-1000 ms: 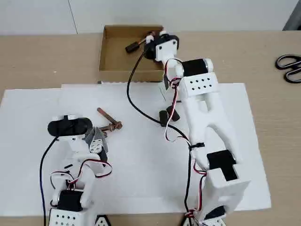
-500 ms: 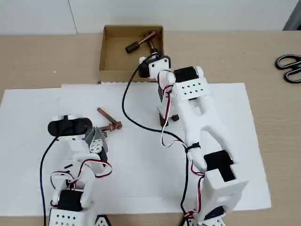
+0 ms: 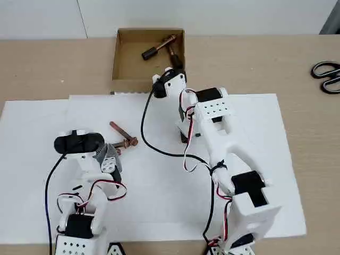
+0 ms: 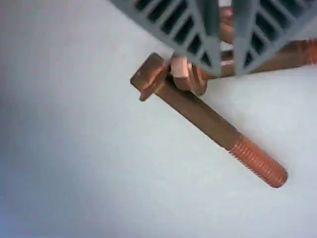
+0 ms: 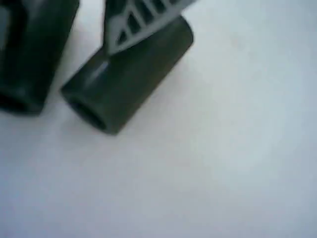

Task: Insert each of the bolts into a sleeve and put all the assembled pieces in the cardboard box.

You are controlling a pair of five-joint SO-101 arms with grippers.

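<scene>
Assembled pieces [image 3: 157, 48] already lie in the cardboard box [image 3: 122, 66], far ahead of both sets of jaws, so this looks like the next pairing being set up. The right gripper [image 5: 124, 29] hangs low over the white sheet [image 3: 42, 122] on the table [image 3: 53, 64], with a black sleeve [image 5: 126, 74] lying on its side directly beneath it and a second sleeve [image 5: 29, 54] just beside that one. Whether these jaws are open or closed, I cannot tell.

Over on the other side, the left gripper [image 4: 224, 59] hovers with its jaws all but closed, gripping nothing. A copper bolt [image 4: 203, 116] has its head off to one side of the tips and its shank running away below them, touching a second bolt [image 4: 277, 52].

My call: sleeve pickup first. That needs the right jaws across the sleeve's round body with the bore kept clear. The left jaws must open and take one shank cleanly, without dragging its neighbour.
</scene>
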